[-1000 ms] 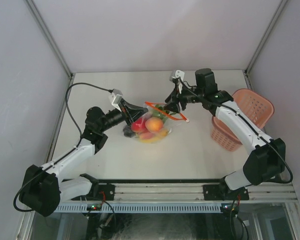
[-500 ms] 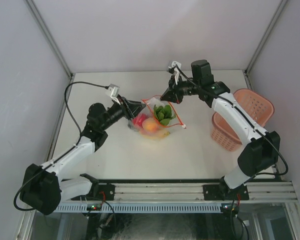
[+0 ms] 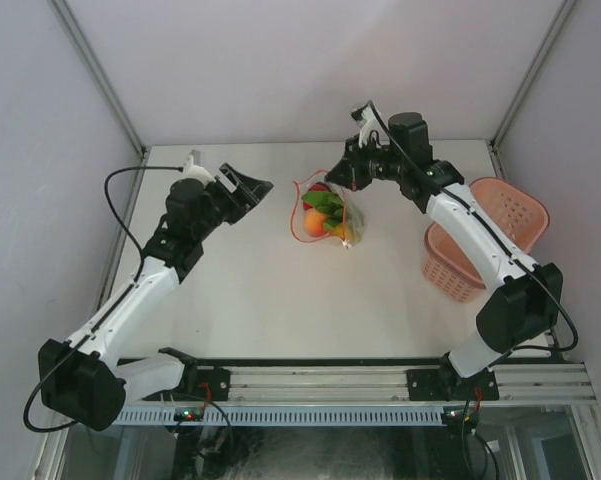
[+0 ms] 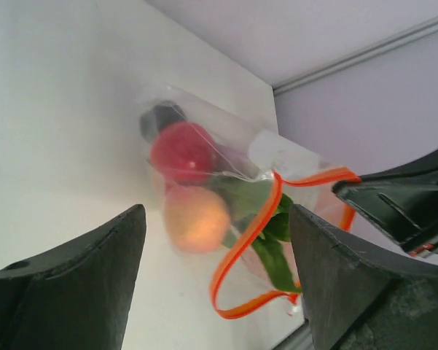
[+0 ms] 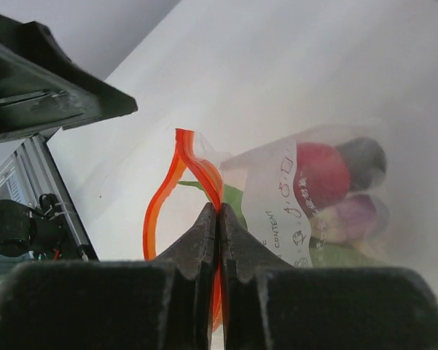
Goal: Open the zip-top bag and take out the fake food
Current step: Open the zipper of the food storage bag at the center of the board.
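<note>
- My right gripper is clamped on the red-orange zipper strip of the clear crinkly plastic bag, which hangs over the far-middle of the white table. It's a thin hold and I think it could slip.
- With my left gripper spread wide and well apart, only my right one supports the bag.
- Counted: one bag and one pink lattice basket. The plastic toy pieces I can see are one red, one orange, one dark, one green, one yellow and one purplish.

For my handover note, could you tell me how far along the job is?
Done: the zip-top bag looks open, its zipper strip gaping in a loop. In hand: the right gripper pinches that strip; the left gripper is open, apart. Left: the fake food, all inside.
</note>
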